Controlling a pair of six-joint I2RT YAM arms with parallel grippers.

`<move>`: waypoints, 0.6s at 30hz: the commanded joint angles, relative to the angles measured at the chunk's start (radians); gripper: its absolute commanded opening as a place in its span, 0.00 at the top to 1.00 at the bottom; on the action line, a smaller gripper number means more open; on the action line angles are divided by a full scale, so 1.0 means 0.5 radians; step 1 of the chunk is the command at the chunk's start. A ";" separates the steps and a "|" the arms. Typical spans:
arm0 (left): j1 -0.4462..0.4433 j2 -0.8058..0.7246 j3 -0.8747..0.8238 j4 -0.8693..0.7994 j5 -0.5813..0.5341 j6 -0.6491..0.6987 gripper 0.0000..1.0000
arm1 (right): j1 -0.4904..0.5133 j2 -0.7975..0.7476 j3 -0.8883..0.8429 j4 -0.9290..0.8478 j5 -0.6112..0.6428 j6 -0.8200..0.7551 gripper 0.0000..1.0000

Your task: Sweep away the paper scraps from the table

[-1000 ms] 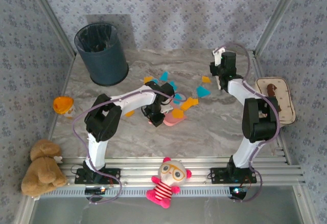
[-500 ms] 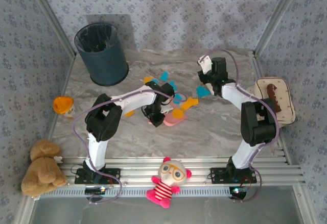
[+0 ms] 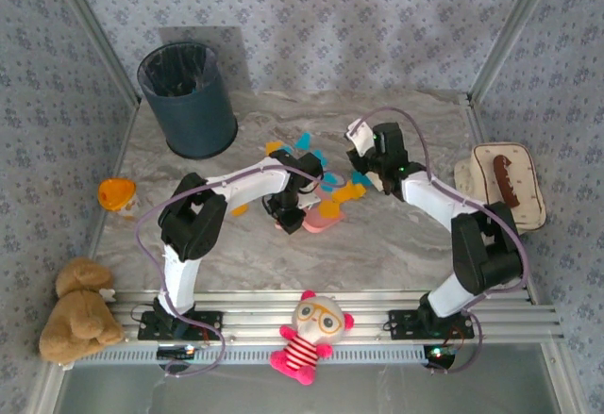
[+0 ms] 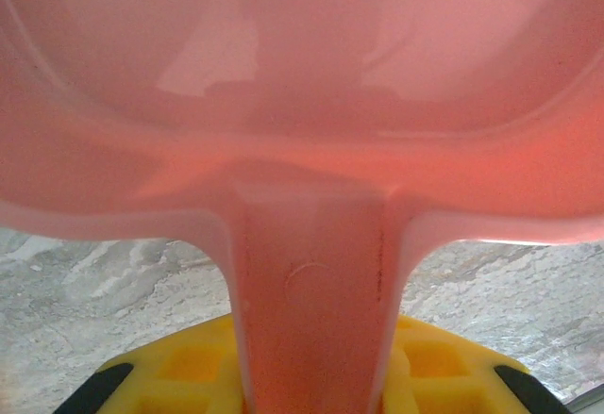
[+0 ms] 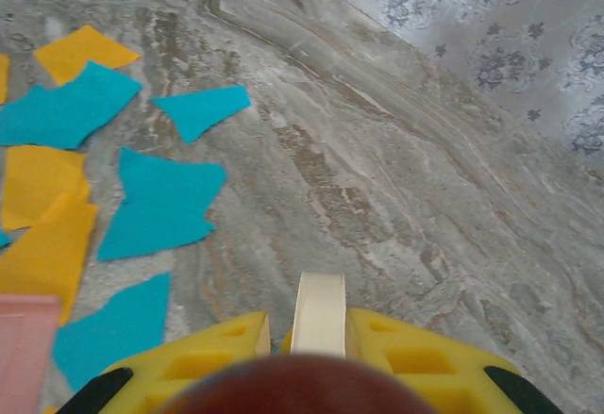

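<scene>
The table [image 3: 396,244] has a grey-white marbled top with silver rails along its near edge. Orange and blue paper scraps [image 3: 304,140] lie scattered around its middle, with a pink dustpan [image 3: 316,223] at their near side. A dark bin [image 3: 189,103] stands far left. An orange toy [image 3: 116,193] sits at the left edge, a cream tray [image 3: 533,211] at the right, and a doll [image 3: 307,334] lies on the rails.

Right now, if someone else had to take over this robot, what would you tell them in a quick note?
Left end effector: shut on the handle of the pink dustpan, pan at mid-table.
Right end effector: shut on a cream tool handle, raised over the table, just right of the scraps.
Paper scraps: orange and blue, loose on the table beside the pan's edge.
Done: both tools in hand.
Left: push the scraps into the dustpan, then probably tip it into the dark bin, far left.
</scene>
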 commanded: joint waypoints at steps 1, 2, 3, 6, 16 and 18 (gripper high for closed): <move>0.003 0.053 0.056 -0.064 0.044 0.032 1.00 | 0.072 -0.080 -0.057 -0.101 -0.004 0.138 1.00; 0.000 0.060 0.061 -0.064 0.044 0.034 1.00 | 0.091 -0.096 -0.066 -0.104 0.008 0.153 1.00; 0.002 0.066 0.069 -0.065 0.044 0.034 1.00 | 0.112 -0.117 -0.076 -0.109 0.014 0.172 1.00; -0.002 0.087 0.093 -0.065 0.048 0.026 1.00 | 0.168 -0.174 -0.102 -0.118 0.018 0.228 1.00; -0.009 0.147 0.178 -0.061 0.059 0.011 1.00 | 0.301 -0.320 -0.165 -0.169 -0.043 0.373 1.00; -0.014 0.155 0.186 -0.061 0.064 0.013 1.00 | 0.328 -0.340 -0.164 -0.185 -0.043 0.382 1.00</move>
